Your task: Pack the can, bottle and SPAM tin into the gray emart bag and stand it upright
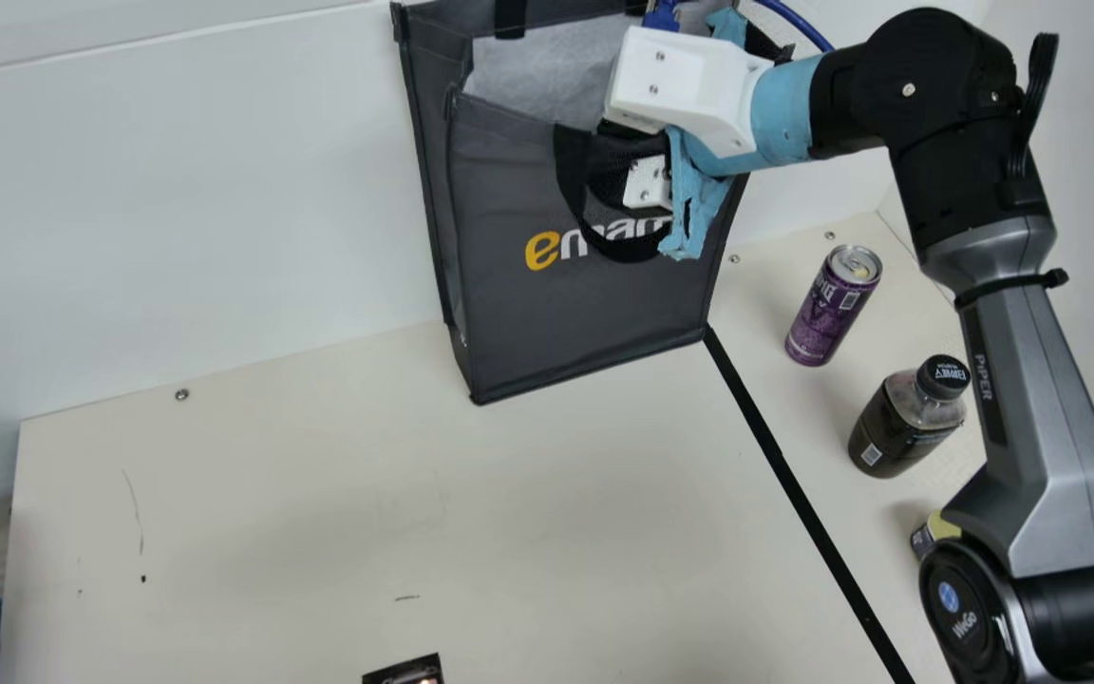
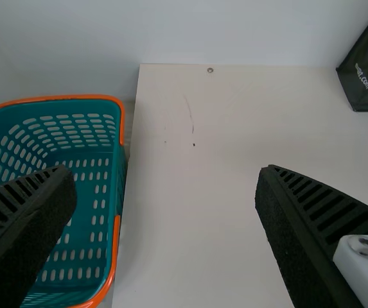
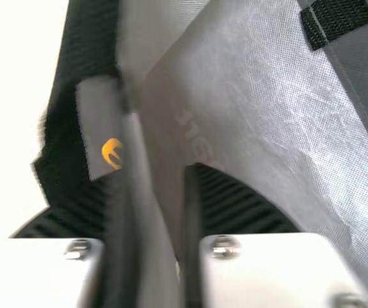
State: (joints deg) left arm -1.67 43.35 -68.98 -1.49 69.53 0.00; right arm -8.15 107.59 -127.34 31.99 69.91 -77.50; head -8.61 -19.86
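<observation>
The gray emart bag (image 1: pixel 585 313) stands upright by the back wall, its mouth partly spread. At its front rim is my right gripper (image 1: pixel 637 157). In the right wrist view that gripper (image 3: pixel 161 224) is slightly open, one finger outside the bag's wall (image 3: pixel 148 192) and one inside, with a narrow gap around the fabric. To the bag's right a purple can (image 1: pixel 832 306) and a dark bottle (image 1: pixel 908 418) stand upright. The SPAM tin (image 1: pixel 932 534) is partly hidden behind the right arm. My left gripper (image 2: pixel 164 205) is wide open with nothing between its fingers.
A teal basket (image 2: pixel 120 192) with an orange rim sits beside the table's left edge. Black tape (image 1: pixel 794 494) runs from the bag's corner toward the front. A small dark object (image 1: pixel 406 671) shows at the main view's bottom edge.
</observation>
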